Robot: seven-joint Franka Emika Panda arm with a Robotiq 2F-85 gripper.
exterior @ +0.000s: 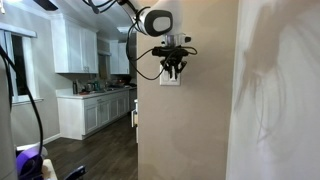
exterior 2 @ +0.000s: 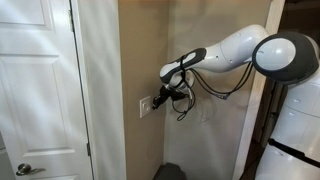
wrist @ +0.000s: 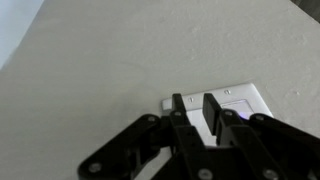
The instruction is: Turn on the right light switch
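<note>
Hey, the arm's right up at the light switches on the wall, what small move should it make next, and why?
Probably a small push forward to press the right switch. In the wrist view the gripper, only narrowly open, sits over one side of the wall plate, while the other side shows uncovered. Whether it touches the plate, I cannot tell.

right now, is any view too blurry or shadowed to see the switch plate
wrist view: soft focus, and the dark gripper covers one side of the wall plate; in an exterior view a big shadow falls on the wall at right, and the gripper hides most of the plate; in an exterior view the light is even, the plate small but clear
</note>
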